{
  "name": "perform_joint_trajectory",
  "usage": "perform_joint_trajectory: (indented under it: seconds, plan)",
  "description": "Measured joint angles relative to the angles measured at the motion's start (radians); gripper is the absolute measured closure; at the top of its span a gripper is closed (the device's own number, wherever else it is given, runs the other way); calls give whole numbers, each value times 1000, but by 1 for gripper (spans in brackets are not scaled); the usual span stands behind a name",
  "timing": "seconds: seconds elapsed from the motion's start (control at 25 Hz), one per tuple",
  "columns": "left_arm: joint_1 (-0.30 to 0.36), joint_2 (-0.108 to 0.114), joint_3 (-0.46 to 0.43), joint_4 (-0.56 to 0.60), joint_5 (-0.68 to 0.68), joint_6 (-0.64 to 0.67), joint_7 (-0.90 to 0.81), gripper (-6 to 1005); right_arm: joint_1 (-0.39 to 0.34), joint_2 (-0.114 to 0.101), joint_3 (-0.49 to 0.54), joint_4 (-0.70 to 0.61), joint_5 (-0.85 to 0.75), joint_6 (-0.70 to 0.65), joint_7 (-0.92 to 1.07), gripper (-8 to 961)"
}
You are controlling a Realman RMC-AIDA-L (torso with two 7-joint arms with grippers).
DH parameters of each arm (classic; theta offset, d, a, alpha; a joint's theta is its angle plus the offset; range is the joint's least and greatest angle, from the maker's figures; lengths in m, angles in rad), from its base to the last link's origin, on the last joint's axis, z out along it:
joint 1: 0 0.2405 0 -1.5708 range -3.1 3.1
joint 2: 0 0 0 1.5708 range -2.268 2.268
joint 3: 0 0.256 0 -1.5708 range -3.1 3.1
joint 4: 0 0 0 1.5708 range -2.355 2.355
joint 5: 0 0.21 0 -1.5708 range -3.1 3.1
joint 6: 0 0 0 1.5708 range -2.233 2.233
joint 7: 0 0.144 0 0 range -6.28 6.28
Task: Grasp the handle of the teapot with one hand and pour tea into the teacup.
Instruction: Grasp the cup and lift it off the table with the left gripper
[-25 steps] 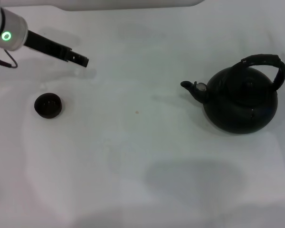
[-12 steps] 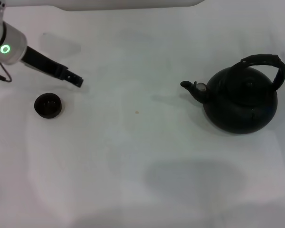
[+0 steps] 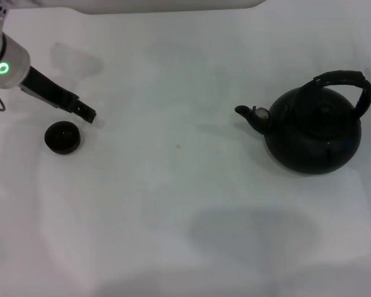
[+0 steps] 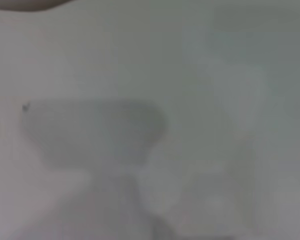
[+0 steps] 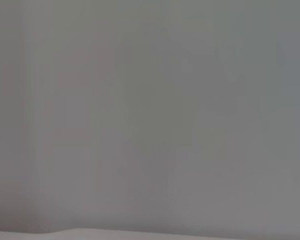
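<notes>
Head view, left to right: the left end effector (image 3: 86,113) comes in from the upper left corner on a white arm with a green ring light, its dark fingers reaching down over the white tabletop (image 3: 173,204). Its tip hangs just beside the teacup (image 3: 62,137), up and to the right of the rim, apart from it as far as can be seen. Whether the fingers are spread or closed cannot be told; it has hold of nothing visible. The teacup is small, round, black, low and handleless, standing upright near the left edge. Whether it holds any liquid cannot be told. Well apart, on the right side, stands the teapot (image 3: 313,136): large, round, matte black, upright, with a short spout pointing left toward the teacup and a silvery spot at the spout's base. The handle (image 3: 347,81) arches over its top toward the right side, black with a ribbed, wrapped look, nothing touching it. The right end effector shows at most as a dark sliver at the right edge, too little to make out. Both wrist views give only blurred pale surface with faint shadow.
</notes>
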Motion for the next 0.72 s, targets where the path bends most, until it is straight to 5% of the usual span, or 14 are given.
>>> perform_joint_trajectory:
  seconds: [0.72]
  plan:
    - [-20,-16,0,1,70,79,-23,108,0,0,-4,-9,0,-1,4,78]
